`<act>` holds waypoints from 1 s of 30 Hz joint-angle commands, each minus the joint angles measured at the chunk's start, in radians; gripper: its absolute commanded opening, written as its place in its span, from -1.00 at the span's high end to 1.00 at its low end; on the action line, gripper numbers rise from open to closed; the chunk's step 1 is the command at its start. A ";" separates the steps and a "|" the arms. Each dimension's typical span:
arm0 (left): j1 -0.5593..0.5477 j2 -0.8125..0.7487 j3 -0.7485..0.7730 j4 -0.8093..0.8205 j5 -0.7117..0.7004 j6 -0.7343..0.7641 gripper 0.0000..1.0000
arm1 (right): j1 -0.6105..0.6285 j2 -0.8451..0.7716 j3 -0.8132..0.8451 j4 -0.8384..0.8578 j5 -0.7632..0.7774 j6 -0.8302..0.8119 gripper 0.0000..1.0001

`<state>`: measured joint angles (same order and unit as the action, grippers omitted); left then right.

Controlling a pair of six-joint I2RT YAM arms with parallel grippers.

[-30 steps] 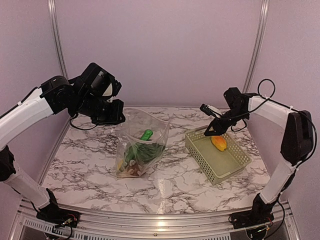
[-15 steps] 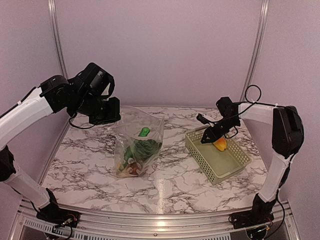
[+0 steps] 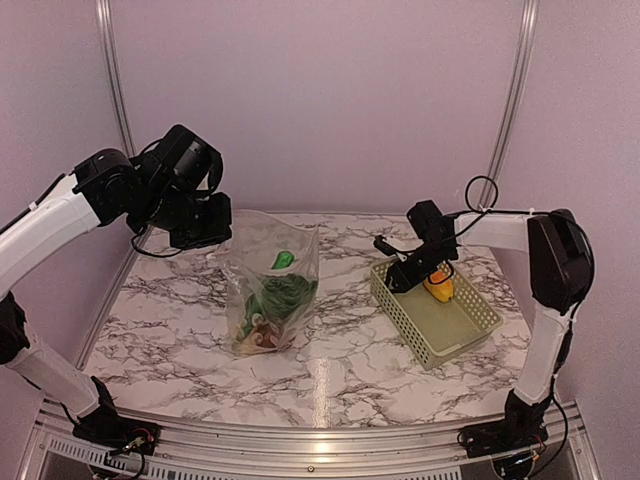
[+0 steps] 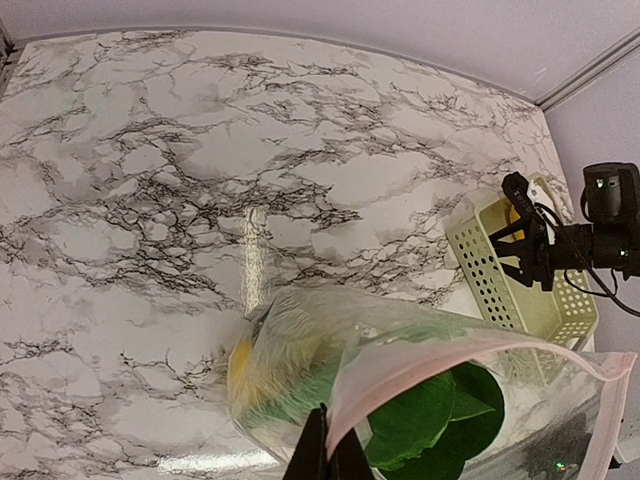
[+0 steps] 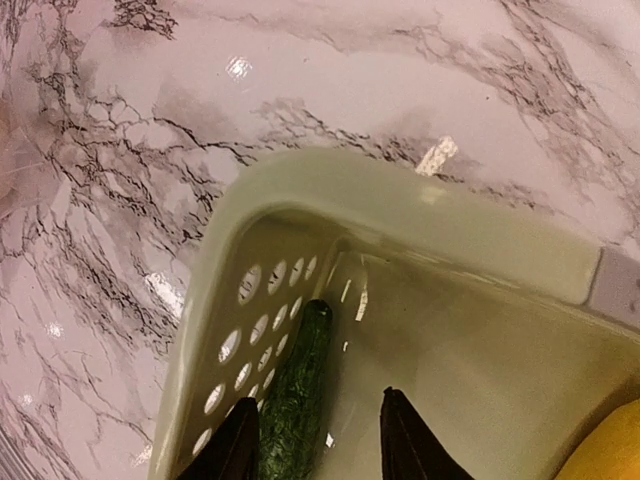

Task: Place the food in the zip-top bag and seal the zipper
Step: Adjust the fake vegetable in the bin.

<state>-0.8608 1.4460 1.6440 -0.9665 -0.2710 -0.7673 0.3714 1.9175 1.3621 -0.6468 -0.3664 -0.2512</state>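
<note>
The left gripper (image 3: 203, 232) is pinching shut on the top edge of the crinkly clear zip-top bag (image 3: 272, 285), whose bottom is resting on the glossy marbled table (image 3: 340, 350). The left wrist view is showing the pale pink zipper (image 4: 480, 347) gaping above a ruffled leafy vegetable (image 4: 430, 415) and a round yellow fruit (image 4: 240, 372). The right gripper (image 5: 320, 445) is hovering partly open, holding nothing, inside the perforated pale green basket (image 3: 455, 340). Only its own camera is revealing a dark green bumpy piece (image 5: 295, 385) beside one finger, and the smooth orange-yellow piece (image 3: 437, 289) is lying nearby.

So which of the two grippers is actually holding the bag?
The left gripper: it is pinched shut on the top edge of the bag. The right gripper hangs open over the pale green basket.
</note>
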 commanded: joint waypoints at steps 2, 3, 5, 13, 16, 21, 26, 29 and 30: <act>0.006 -0.026 0.024 -0.029 -0.026 0.001 0.97 | 0.029 0.027 -0.013 0.024 0.078 0.023 0.20; 0.006 -0.027 0.022 -0.030 -0.030 0.005 0.96 | 0.029 0.035 -0.013 0.025 0.084 0.023 0.18; 0.008 -0.024 0.025 -0.031 -0.036 0.018 0.96 | 0.028 0.057 -0.009 0.019 0.095 0.024 0.18; 0.008 -0.047 0.001 -0.009 -0.055 0.043 0.97 | 0.009 0.037 0.004 0.002 0.176 0.010 0.21; 0.007 -0.075 -0.032 0.017 -0.056 0.039 0.97 | -0.025 0.017 0.012 -0.007 0.193 0.002 0.26; 0.007 -0.114 -0.087 0.051 -0.058 0.028 0.96 | -0.091 0.013 0.045 -0.034 0.181 -0.017 0.32; 0.009 -0.129 -0.091 0.051 -0.057 0.033 0.96 | -0.087 -0.020 0.024 -0.070 -0.002 -0.053 0.34; 0.009 -0.125 -0.086 0.051 -0.054 0.036 0.95 | -0.085 -0.036 0.025 -0.099 -0.072 -0.084 0.36; 0.009 -0.122 -0.084 0.051 -0.050 0.036 0.95 | -0.082 -0.037 0.038 -0.115 -0.078 -0.098 0.36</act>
<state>-0.8589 1.3418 1.5616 -0.9386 -0.3054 -0.7403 0.2749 1.9274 1.3705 -0.6960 -0.3279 -0.2913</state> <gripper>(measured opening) 0.024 0.324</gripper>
